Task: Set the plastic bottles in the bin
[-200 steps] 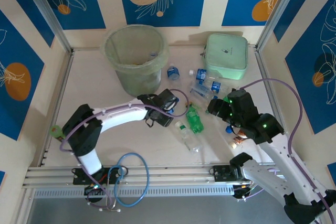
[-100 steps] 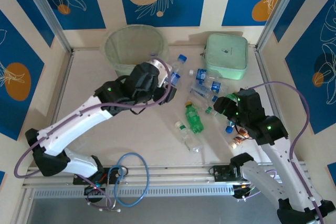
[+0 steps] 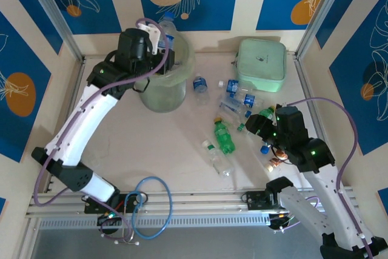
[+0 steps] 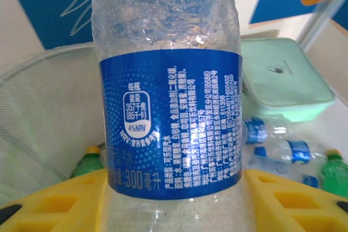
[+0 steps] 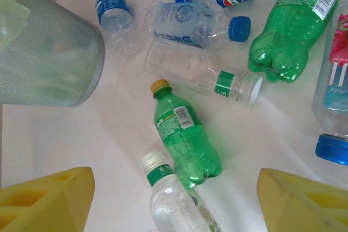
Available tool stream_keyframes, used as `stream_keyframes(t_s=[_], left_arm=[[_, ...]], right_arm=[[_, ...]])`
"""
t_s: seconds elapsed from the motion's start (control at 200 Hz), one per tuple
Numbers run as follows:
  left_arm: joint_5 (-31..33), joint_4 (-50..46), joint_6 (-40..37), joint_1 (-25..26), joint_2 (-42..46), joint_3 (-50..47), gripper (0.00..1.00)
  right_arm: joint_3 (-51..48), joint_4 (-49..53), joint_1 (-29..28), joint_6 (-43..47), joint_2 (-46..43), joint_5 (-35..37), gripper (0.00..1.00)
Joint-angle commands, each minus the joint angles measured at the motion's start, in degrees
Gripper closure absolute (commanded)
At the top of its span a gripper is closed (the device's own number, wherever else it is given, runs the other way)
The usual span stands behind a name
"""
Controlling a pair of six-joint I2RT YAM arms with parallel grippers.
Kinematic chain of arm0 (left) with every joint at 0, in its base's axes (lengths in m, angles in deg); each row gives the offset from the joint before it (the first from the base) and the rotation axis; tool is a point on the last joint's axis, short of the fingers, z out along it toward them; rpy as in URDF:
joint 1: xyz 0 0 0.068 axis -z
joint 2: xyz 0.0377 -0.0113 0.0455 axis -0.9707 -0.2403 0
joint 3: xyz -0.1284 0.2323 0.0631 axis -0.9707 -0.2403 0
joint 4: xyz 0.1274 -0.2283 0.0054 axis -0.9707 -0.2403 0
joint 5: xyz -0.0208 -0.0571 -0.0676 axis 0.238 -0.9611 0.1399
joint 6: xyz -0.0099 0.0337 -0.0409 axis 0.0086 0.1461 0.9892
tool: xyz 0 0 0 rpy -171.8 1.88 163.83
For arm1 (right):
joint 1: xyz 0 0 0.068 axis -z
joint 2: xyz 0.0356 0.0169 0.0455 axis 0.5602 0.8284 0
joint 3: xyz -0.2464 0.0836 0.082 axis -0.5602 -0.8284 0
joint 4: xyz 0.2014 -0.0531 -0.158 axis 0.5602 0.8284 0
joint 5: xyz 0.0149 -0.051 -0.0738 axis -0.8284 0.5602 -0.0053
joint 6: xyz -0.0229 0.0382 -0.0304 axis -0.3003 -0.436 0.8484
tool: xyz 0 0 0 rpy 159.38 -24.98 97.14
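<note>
The left gripper (image 4: pixel 174 202) is pinching a clear, blue-labelled bottle (image 4: pixel 168 107) upright above the bin (image 3: pixel 159 92), near its rim. The right gripper (image 5: pixel 174 199) is hovering, jaws spread and empty, over loose bottles (image 5: pixel 185 142) lying right of the bin; bare table (image 3: pixel 121 131) is lying open to their left.

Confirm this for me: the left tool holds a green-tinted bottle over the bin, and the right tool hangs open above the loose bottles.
Not green-tinted: the left wrist view shows the left tool holding a clear bottle with a blue label over the bin. The right tool does hang open above the loose bottles.
</note>
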Motion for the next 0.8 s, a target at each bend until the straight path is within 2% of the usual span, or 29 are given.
stream_keyframes(t_s=[0.0, 0.205, 0.375, 0.56, 0.795], left_arm=[[-2.4, 0.3, -2.0, -3.9, -3.1, 4.0, 0.48], [-4.1, 0.2, -0.1, -11.3, -8.1, 4.4, 0.48], [-4.7, -0.4, -0.3, -13.4, -10.1, 3.6, 0.48], [-4.4, 2.1, 0.1, -13.7, -7.8, -1.7, 0.3], [-5.1, 1.3, 1.3, -13.6, -6.2, -2.3, 0.23]], right_arm=[[-1.5, -0.8, 0.2, 0.2, -0.8, -1.7, 0.21], [-2.0, -1.2, 0.2, -0.1, -0.9, -1.8, 0.21], [-2.1, -0.5, 0.2, 0.3, -1.1, -1.2, 0.21], [-2.8, -1.1, 0.3, 0.1, -1.2, -1.3, 0.21], [-2.6, -1.2, 0.3, 0.2, -1.2, -1.4, 0.21]])
